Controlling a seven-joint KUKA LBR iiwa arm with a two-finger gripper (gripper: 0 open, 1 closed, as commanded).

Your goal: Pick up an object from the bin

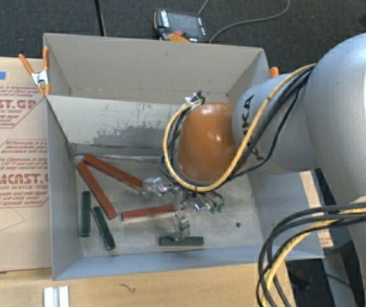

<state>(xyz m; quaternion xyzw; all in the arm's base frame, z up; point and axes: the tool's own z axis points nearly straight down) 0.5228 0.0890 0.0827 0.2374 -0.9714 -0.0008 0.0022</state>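
Pincer (182, 226) low at the front middle of the grey metal bin (151, 69); how far it is open cannot be told.
Below the arm's orange cover (205, 142), the pincer sits at the right end of a flat-lying red-brown stick (146, 213) and just above a short dark green bar (180, 240) that lies along the front wall; whether it touches either one cannot be told. The floor to the right of the pincer is open, as is the strip along the back wall. At left, two longer red-brown sticks (109, 170) meet in a V, and two dark green bars (85, 213) lie near the left wall. The bin stands on a wooden worktop (170, 290).
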